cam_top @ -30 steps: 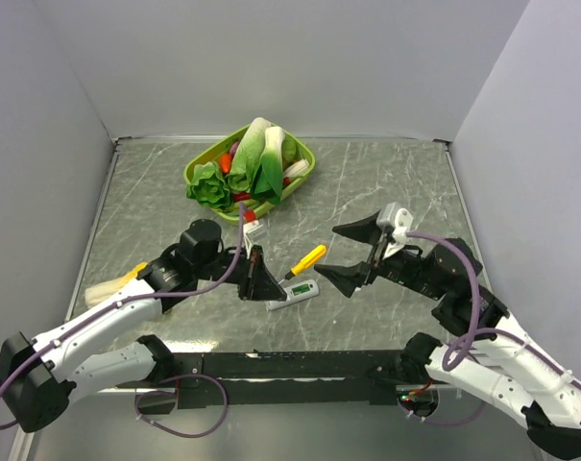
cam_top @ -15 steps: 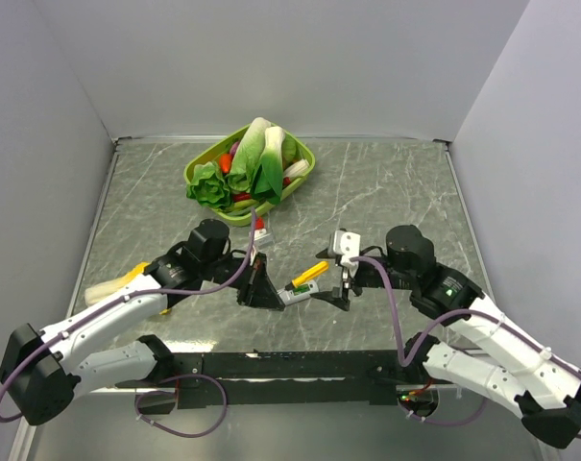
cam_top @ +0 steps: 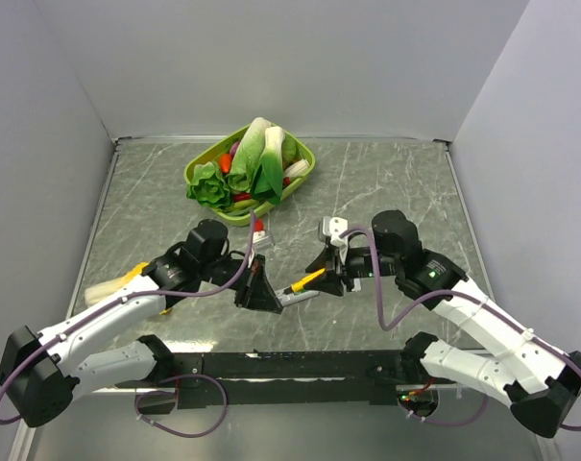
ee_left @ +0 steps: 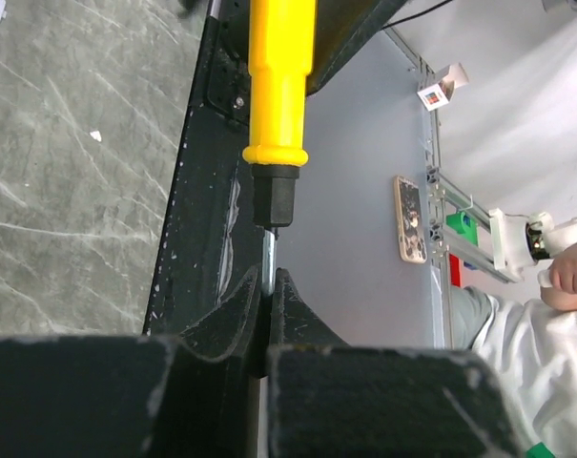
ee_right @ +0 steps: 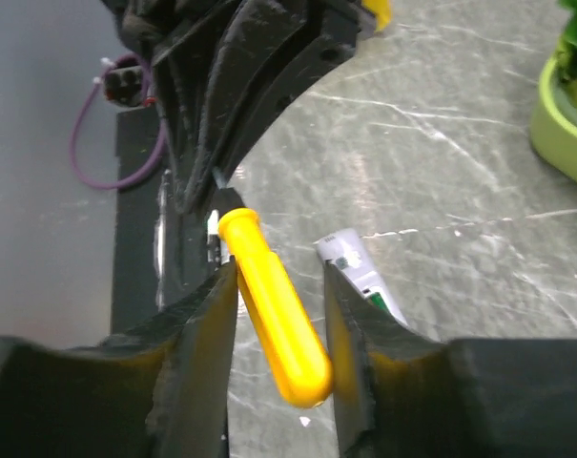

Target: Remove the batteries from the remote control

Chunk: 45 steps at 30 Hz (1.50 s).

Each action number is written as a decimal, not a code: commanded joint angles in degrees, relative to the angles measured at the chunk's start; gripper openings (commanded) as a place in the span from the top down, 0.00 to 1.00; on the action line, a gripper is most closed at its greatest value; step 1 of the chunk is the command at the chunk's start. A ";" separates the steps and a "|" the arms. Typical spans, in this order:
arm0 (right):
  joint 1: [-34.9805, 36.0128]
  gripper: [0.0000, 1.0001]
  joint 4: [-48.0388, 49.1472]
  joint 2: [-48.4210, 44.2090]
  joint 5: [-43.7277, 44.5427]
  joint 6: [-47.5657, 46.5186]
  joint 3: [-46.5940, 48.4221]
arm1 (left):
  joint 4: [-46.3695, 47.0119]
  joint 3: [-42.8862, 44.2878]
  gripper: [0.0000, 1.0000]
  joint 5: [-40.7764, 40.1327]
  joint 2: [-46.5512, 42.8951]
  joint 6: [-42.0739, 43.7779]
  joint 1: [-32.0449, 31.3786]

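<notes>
The white remote control (cam_top: 292,299) lies on the table in front of the arms, and its end (ee_right: 360,272) shows beside my right finger. A dark green bit (ee_right: 378,300) sits in its recess; I cannot tell whether it is one of the batteries. A yellow-handled screwdriver (cam_top: 307,279) hangs between both grippers. My left gripper (ee_left: 267,286) (cam_top: 261,288) is shut on its metal shaft (ee_left: 268,262). My right gripper (ee_right: 279,277) (cam_top: 330,274) is closing around the yellow handle (ee_right: 278,320), one finger on each side.
A green basket (cam_top: 305,163) of vegetables stands at the back, left of centre. A pale long item (cam_top: 108,286) lies at the left by my left arm. The black base rail (cam_top: 290,365) runs along the near edge.
My right arm swung in from the right and its wide-open jaws partly closed around the yellow handle. The left gripper stayed on the screwdriver's shaft by the remote and stayed shut.
</notes>
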 commanded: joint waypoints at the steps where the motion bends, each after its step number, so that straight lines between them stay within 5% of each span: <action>1: -0.10 0.69 6.27 -2.21 -1.97 2.78 -1.89 | 1.86 1.27 0.99 0.45 -1.11 1.17 0.09; 3: -0.01 0.92 9.78 -3.18 -2.58 4.19 -3.82 | 1.60 1.35 0.99 0.27 -0.85 1.17 0.09; 6: -0.10 1.00 10.24 -4.07 -4.43 5.69 -4.70 | -0.32 2.93 0.96 -0.94 0.21 1.17 0.35; 7: -0.01 1.00 10.50 -4.68 -4.34 6.65 -4.96 | -1.38 3.46 0.60 -2.26 0.91 1.34 0.44; 9: -0.10 1.00 9.80 -5.64 -1.28 7.53 -5.58 | -3.32 4.87 0.19 -8.99 1.35 0.56 1.14; 10: -0.10 1.00 7.45 -6.43 0.74 8.23 -5.41 | -4.20 5.13 0.14 -10.61 1.53 0.20 1.67; 17: -0.10 1.00 -9.41 -10.13 22.45 14.82 -0.32 | -2.01 3.56 0.14 -21.51 -2.51 -8.67 11.95; 22: -0.01 1.00 -19.90 -6.45 33.00 20.70 3.29 | -3.24 2.42 0.16 -25.73 0.29 -7.71 12.13; 29: -0.10 1.00 -11.03 -8.29 27.02 29.22 -7.95 | 10.99 -8.12 0.18 -30.57 5.47 -19.65 11.61; 33: -0.10 1.00 -15.95 -0.93 32.05 37.31 -6.20 | 13.72 -8.75 0.23 -31.01 13.73 -18.61 10.20; 45: -0.19 1.00 -16.12 7.35 31.34 40.06 -5.32 | 15.75 -11.12 0.17 -38.48 15.40 -16.23 1.41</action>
